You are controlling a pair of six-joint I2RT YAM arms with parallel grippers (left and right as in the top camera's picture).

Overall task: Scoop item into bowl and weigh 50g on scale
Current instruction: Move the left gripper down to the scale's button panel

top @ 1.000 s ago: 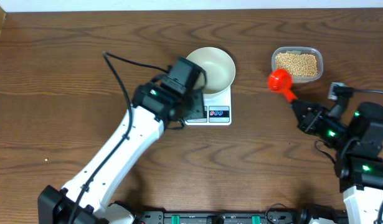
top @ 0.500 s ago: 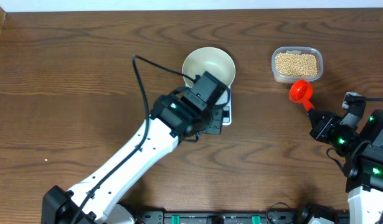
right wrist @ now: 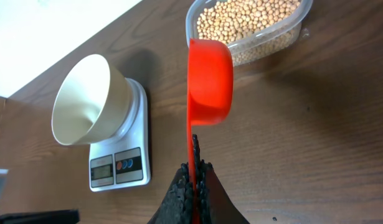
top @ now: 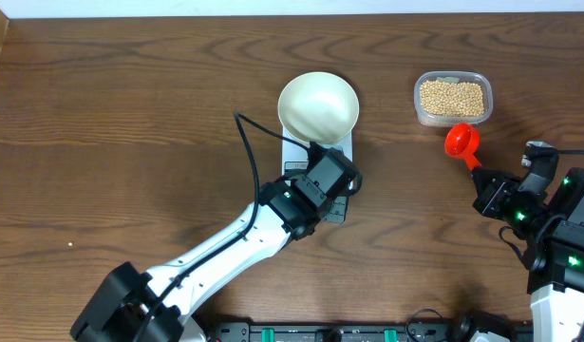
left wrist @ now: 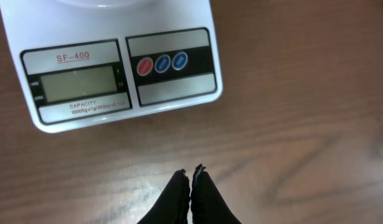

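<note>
The left claw [left wrist: 191, 173] is pinched fully together with nothing between its fingers, its tips pointing at bare bench [left wrist: 303, 137]. Just ahead of it lies the scale [left wrist: 172, 93], front edge nearest the claw. The grey display [left wrist: 79, 84] sits ahead and to the claw's left, and the three round buttons [left wrist: 162, 63], one red and two blue, are almost straight ahead. On the far side of the scale stands the bowl [top: 317, 106], resting on the platform.

The right claw [right wrist: 193, 167] is clamped on the thin handle of a red scoop [right wrist: 210, 81], which reaches out straight ahead of it, cup at the far end. From above I can see that the cup is empty. Just beyond the cup, ahead and a little to the claw's right, is the clear tub [right wrist: 275, 38] holding the beans [right wrist: 247, 22]. The cup is close to the tub's near wall but apart from it. The bowl and scale lie well off to this claw's left.
</note>
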